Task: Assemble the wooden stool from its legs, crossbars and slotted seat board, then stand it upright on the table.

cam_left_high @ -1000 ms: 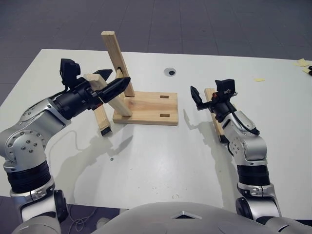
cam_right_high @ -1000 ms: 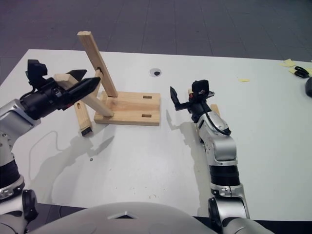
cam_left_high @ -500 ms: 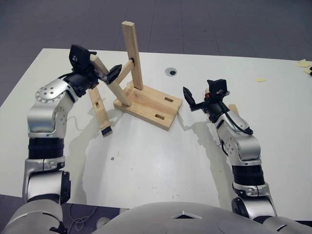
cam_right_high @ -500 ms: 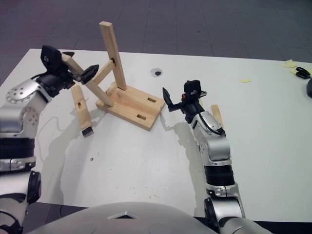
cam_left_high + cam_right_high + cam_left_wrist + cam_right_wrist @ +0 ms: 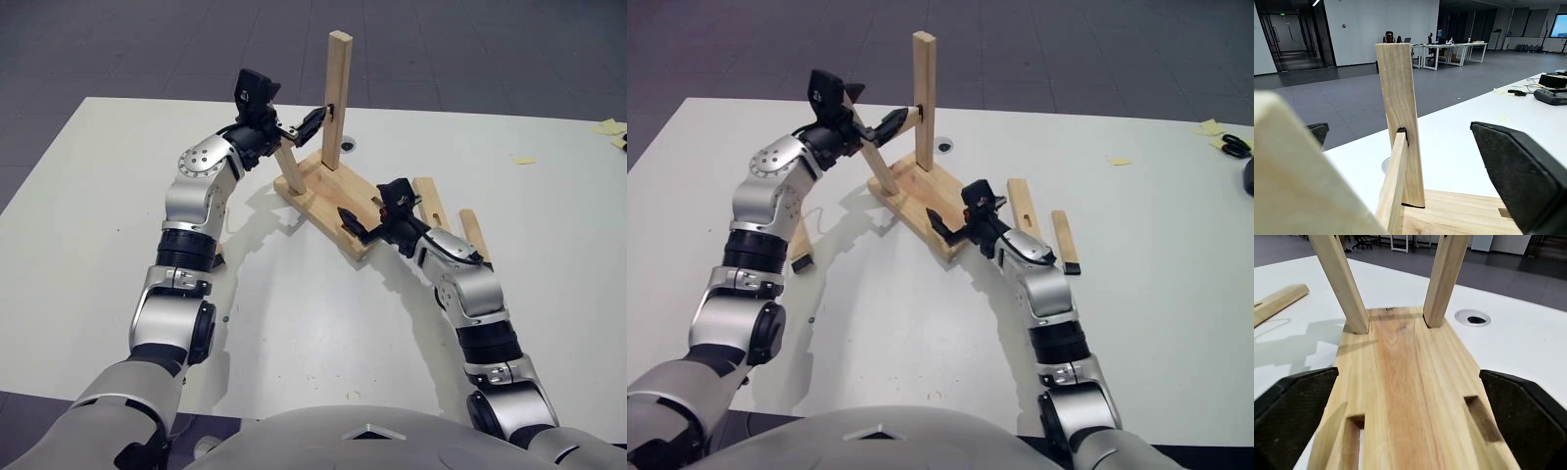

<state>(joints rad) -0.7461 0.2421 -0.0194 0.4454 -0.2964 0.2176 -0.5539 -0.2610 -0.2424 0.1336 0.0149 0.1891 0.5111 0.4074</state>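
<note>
The seat board point(image 5: 331, 199) lies on the white tabletop point(image 5: 294, 323) with two legs standing in it. The upright leg point(image 5: 337, 98) rises at the far end. Beside it the tilted leg point(image 5: 290, 174) leans away, and a crossbar point(image 5: 1396, 176) runs from it into a slot in the upright leg. The left end effector point(image 5: 1399, 129) is open beside the tilted leg near its top. The right end effector point(image 5: 1408, 372) is released, its fingers point(image 5: 1298, 401) spread wide to either side of the board's near end. Whether they touch the wood cannot be told. Two slots point(image 5: 1481, 418) at that end hold nothing.

Two loose wooden pieces point(image 5: 1022, 206) lie side by side just beyond the right arm, and another point(image 5: 801, 247) lies under the left arm. Yellow sticky notes point(image 5: 1117, 161) sit towards the right edge, and any writing on them is too small to read. So is the green sign point(image 5: 1284, 13) over a distant doorway.
</note>
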